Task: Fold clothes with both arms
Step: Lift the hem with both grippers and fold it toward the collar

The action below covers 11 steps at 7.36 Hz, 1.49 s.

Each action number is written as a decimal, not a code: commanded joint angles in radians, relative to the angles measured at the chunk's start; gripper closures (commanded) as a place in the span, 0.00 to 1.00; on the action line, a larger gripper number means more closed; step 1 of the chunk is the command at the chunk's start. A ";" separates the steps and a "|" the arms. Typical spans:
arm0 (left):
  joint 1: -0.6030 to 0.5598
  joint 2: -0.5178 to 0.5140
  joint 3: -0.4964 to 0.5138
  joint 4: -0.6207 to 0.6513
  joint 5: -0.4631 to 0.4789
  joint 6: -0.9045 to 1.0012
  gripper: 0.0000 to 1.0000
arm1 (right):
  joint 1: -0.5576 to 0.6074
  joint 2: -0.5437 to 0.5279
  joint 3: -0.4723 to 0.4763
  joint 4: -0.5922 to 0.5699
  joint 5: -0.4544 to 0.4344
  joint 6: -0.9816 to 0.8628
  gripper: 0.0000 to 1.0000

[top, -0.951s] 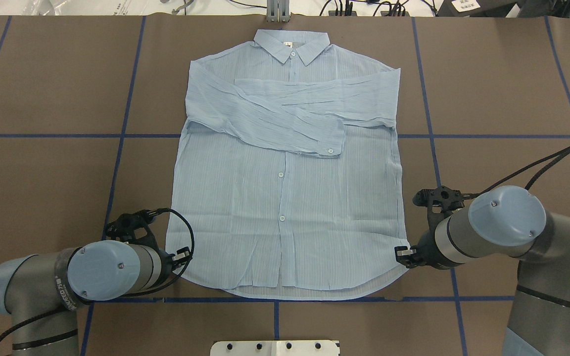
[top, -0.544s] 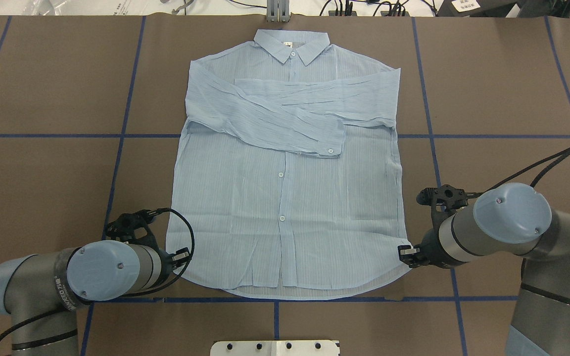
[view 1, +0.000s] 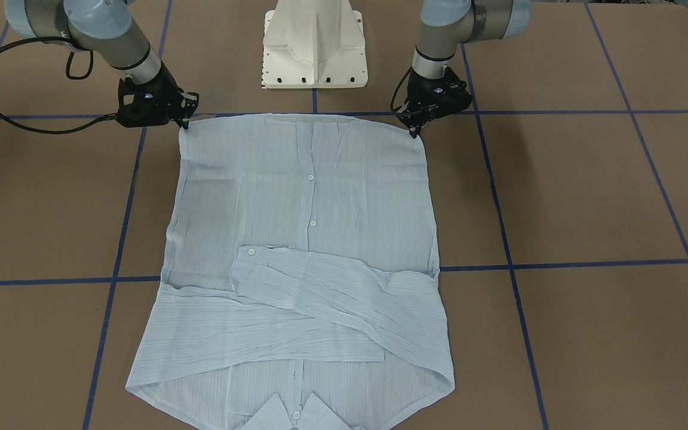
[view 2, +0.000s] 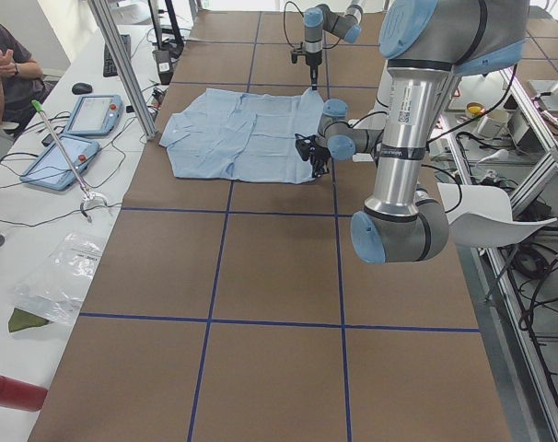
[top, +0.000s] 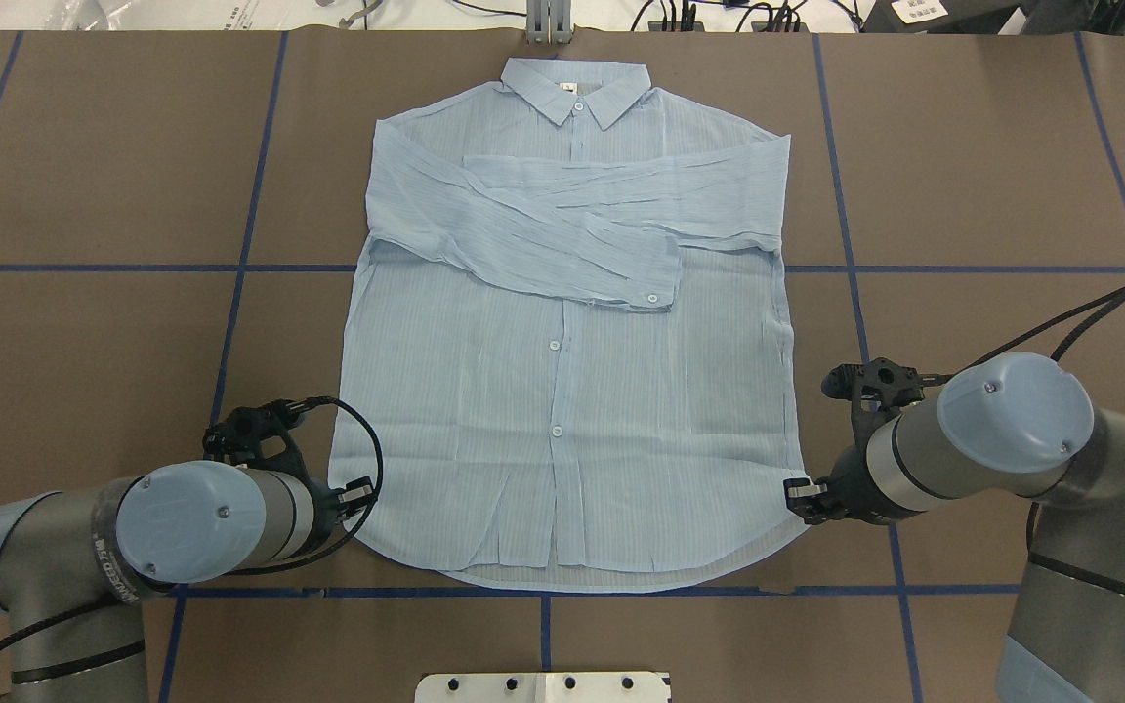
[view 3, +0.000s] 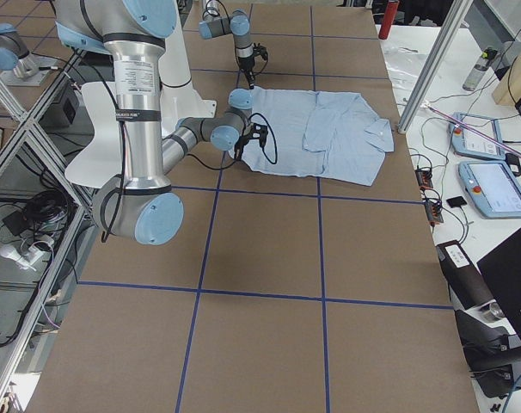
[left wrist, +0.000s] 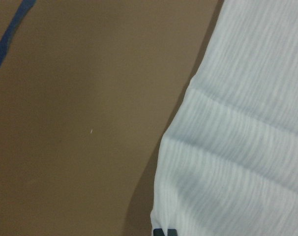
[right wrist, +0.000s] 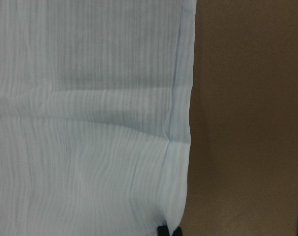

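Observation:
The pale blue shirt lies flat and face up on the brown table, collar at the far end, both sleeves crossed over the chest. My left gripper is low at the hem's left corner, my right gripper at the hem's right corner. From across the table, the left gripper and right gripper sit at the two hem corners. Each wrist view shows two dark fingertips against the shirt edge, with creases running toward it. Both look shut on the cloth.
The white pedestal base stands just behind the hem. Blue tape lines grid the brown table. A person, tablets and cables sit along the far-side bench. A red bottle lies off the table's end.
Both wrists have barely moved. The shirt lies as before, hem still on the table.

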<state>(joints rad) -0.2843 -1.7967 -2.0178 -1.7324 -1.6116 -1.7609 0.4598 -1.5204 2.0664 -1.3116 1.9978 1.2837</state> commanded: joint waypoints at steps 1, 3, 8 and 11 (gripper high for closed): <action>-0.035 0.002 -0.033 -0.001 -0.008 0.078 1.00 | 0.084 0.005 0.000 0.005 0.074 -0.014 1.00; -0.076 -0.003 -0.039 -0.004 -0.016 0.164 1.00 | 0.175 0.031 -0.002 0.006 0.165 -0.017 1.00; -0.197 -0.016 -0.042 -0.013 -0.110 0.251 1.00 | 0.275 0.055 -0.008 0.003 0.274 -0.017 1.00; -0.197 -0.026 -0.026 -0.019 -0.109 0.273 1.00 | 0.286 0.061 -0.009 0.005 0.280 -0.017 1.00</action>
<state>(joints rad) -0.4813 -1.8161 -2.0462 -1.7492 -1.7199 -1.4913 0.7402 -1.4633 2.0579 -1.3075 2.2748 1.2671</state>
